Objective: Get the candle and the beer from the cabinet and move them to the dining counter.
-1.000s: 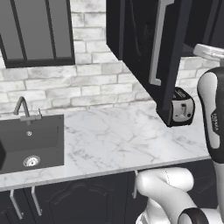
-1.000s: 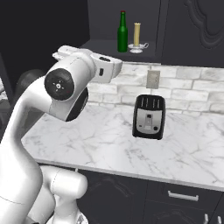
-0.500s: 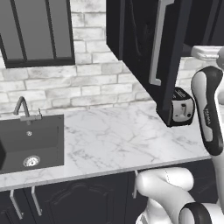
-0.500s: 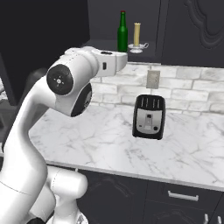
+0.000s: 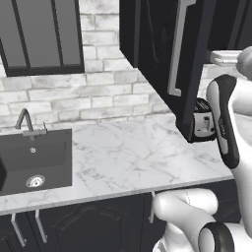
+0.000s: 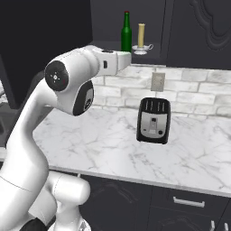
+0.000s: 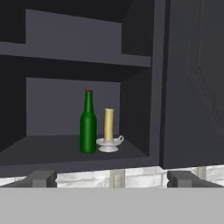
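The cabinet (image 7: 188,87) stands open, its carved door (image 5: 162,59) swung out over the worktop. On its lower shelf, the beer (image 7: 88,124), a dark-green bottle with a red cap, stands upright just left of the candle (image 7: 109,124), a pale-yellow stick in a small silvery holder. From the right base view the beer (image 6: 126,32) and candle (image 6: 141,36) stand side by side on that shelf. My gripper (image 7: 112,179) is open, fingertips (image 7: 41,178) wide apart with nothing between them, in front of and slightly below the shelf, well short of both things. The dining counter is out of view.
A black toaster (image 6: 153,121) sits on the marble worktop (image 6: 103,144) under the cabinet. A black sink (image 5: 32,162) with a faucet (image 5: 24,120) lies to the left. A dark-framed window sits above it. The open door's grey bar handle (image 5: 177,49) hangs close to my arm.
My hand has risen a little and edged toward the open shelf. The beer and candle have not moved.
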Tool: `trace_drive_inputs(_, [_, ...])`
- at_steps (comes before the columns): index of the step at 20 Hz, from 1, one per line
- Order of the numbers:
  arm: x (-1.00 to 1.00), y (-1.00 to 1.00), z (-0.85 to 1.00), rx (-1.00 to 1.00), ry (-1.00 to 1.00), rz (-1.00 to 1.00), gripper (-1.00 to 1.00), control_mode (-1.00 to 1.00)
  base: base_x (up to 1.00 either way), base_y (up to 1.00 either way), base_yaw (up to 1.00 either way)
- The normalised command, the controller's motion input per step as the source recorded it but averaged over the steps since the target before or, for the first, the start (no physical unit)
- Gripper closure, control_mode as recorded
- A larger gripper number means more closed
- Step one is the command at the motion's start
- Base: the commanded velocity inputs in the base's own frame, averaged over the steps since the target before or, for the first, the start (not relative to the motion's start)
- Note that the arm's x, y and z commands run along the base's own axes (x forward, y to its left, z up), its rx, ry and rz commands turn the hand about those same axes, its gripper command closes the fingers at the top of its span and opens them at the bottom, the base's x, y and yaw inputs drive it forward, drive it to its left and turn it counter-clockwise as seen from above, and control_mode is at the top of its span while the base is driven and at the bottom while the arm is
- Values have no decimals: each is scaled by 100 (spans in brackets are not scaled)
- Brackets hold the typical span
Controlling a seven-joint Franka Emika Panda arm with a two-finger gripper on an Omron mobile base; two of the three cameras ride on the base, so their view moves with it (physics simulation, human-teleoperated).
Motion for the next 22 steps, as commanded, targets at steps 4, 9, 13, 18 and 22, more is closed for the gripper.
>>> trace_drive_inputs(4, [18,-10,5,0,0,-1,-100,-100,0,0,0])
trace_drive_inputs(9, [37,-5,8,0,10,-3,-100,-100,0,0,0])
trace_drive_inputs(13, [39,0,0,0,15,-5,-100,-100,0,0,0])
trace_drive_inputs(18, [37,-1,0,2,15,-2,-100,-100,0,0,0])
trace_drive_inputs(22, [26,-2,0,0,7,-1,-100,-100,0,0,0])
